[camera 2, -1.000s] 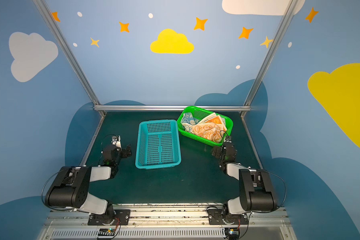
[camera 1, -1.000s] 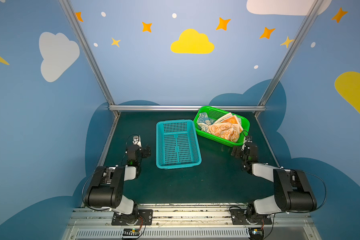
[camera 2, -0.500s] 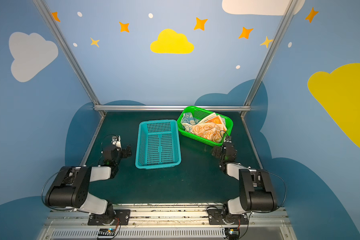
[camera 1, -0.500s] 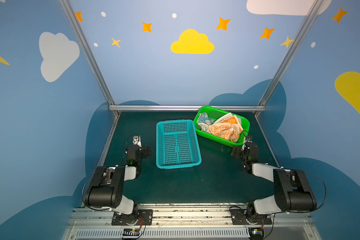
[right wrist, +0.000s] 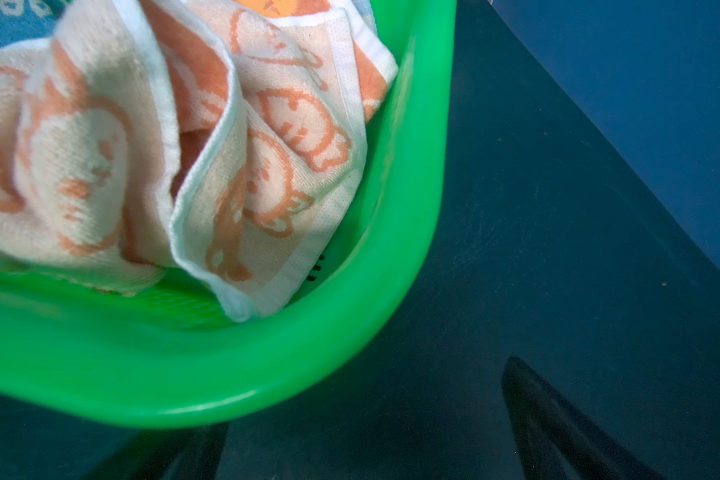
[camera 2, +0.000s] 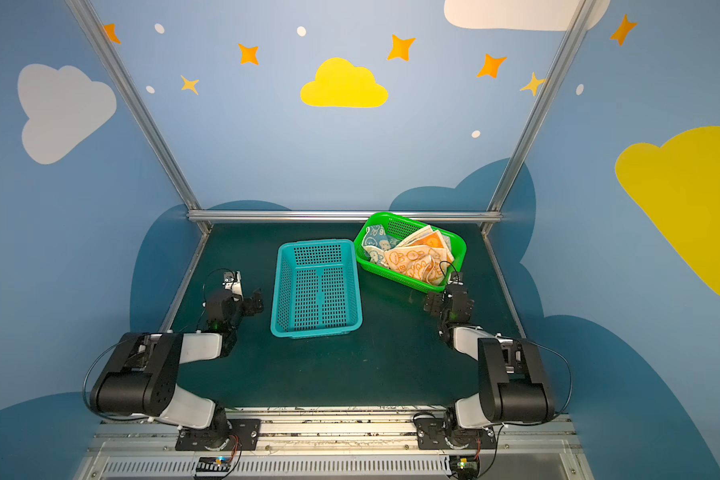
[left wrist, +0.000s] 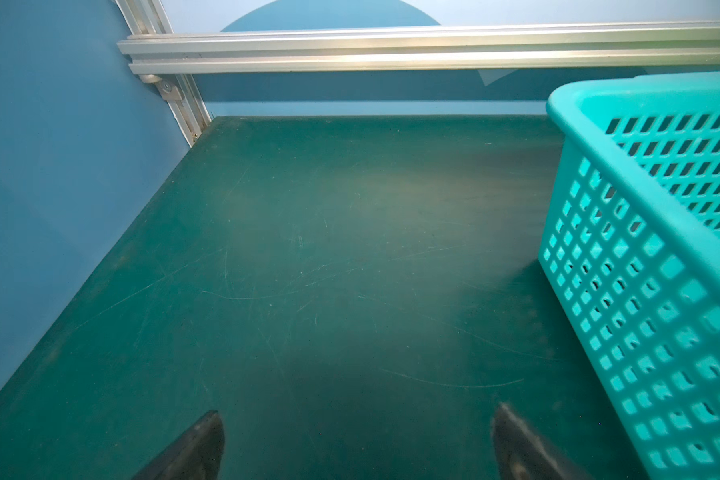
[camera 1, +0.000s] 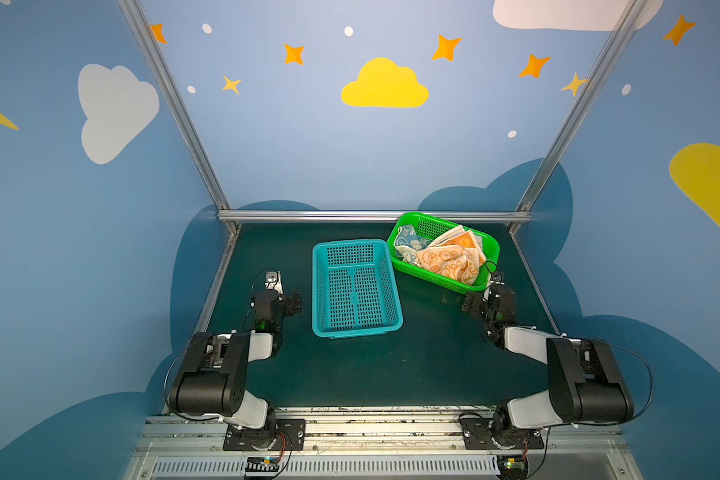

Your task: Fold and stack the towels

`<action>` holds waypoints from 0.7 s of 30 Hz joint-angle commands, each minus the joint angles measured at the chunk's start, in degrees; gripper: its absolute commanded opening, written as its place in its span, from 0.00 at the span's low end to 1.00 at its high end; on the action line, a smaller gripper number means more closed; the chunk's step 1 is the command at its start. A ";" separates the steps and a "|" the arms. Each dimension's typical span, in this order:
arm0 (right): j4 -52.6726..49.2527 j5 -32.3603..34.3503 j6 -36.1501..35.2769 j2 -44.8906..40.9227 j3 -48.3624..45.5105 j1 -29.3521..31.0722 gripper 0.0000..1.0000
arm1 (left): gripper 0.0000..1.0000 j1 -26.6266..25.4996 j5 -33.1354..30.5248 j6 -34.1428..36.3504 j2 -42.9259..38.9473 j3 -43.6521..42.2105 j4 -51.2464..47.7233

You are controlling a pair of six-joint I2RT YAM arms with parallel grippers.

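Both spread wide, empty: left gripper point(left wrist: 356, 415), right gripper point(right wrist: 362, 407); towels point(camera 1: 445, 259) crumpled in green basket point(camera 1: 431, 277) (lettering too small to read).

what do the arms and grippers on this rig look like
Both arms match: the left arm and right arm have bulky black joint housings, white link shells and black base plates. A thin black cable loops along each, and a small green light shows near each wrist. The left gripper and right gripper are black with tapered fingers.

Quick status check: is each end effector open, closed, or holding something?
Left end effector: open, holding nothing.
Right end effector: open, holding nothing.
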 commanded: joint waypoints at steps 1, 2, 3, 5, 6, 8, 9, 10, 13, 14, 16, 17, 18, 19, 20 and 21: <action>0.50 -0.03 0.36 -0.85 1.11 0.12 0.99 | 0.99 0.33 -0.31 -1.62 -1.52 1.27 -2.14; 0.50 -0.07 0.40 -0.87 1.15 0.04 0.99 | 1.00 0.37 -0.69 -1.54 -2.42 2.74 -5.53; 0.50 -0.06 0.34 -0.90 1.22 0.08 0.99 | 0.99 0.32 -0.78 -1.10 -3.34 4.17 -9.37; 0.76 0.02 0.20 -1.22 0.91 0.09 0.99 | 0.99 0.40 -1.31 -1.10 -4.82 5.73 -13.63; 1.24 0.00 -1.99 -1.83 0.86 0.25 0.99 | 0.99 0.40 -1.37 -1.18 -5.44 5.53 -14.01; -3.68 1.49 -2.43 -5.51 2.03 0.33 0.99 | 0.99 0.40 -3.55 -2.37 -6.88 5.47 -16.04; -8.02 4.36 -0.69 -7.03 3.64 0.28 0.99 | 0.99 0.40 -5.00 -3.11 -7.61 5.47 -17.06; -13.19 5.17 3.58 -8.47 5.51 -0.35 0.99 | 0.99 0.33 -6.23 -3.53 -8.31 5.58 -18.31; -14.69 6.98 4.76 -10.23 5.18 -0.32 0.99 | 0.99 -0.42 -11.34 -5.81 -10.50 7.32 -23.63; -16.06 8.44 5.87 -10.93 5.23 -0.20 0.99 | 0.99 -0.73 -12.80 -6.63 -11.69 8.53 -27.18; -20.51 10.91 8.30 -12.86 6.21 -0.27 0.99 | 0.99 -1.13 -15.05 -9.19 -14.49 9.57 -31.28; -23.03 12.34 9.80 -13.91 6.86 -0.23 0.99 | 0.99 -1.18 -15.94 -10.95 -16.20 9.89 -33.14; -25.00 13.50 10.86 -14.71 7.51 -0.29 0.99 | 0.99 -1.35 -15.99 -11.92 -17.66 10.24 -34.93; -27.52 14.38 12.18 -15.60 8.33 -0.36 0.99 | 0.99 -1.44 -15.07 -11.91 -19.60 10.69 -36.92; -29.55 14.79 13.24 -16.35 8.81 -0.40 0.99 | 0.99 -1.59 -14.11 -11.87 -21.21 10.89 -38.25; -31.21 14.91 14.29 -17.10 9.20 -0.40 0.99 | 0.99 -1.90 -13.71 -12.76 -22.96 10.77 -39.17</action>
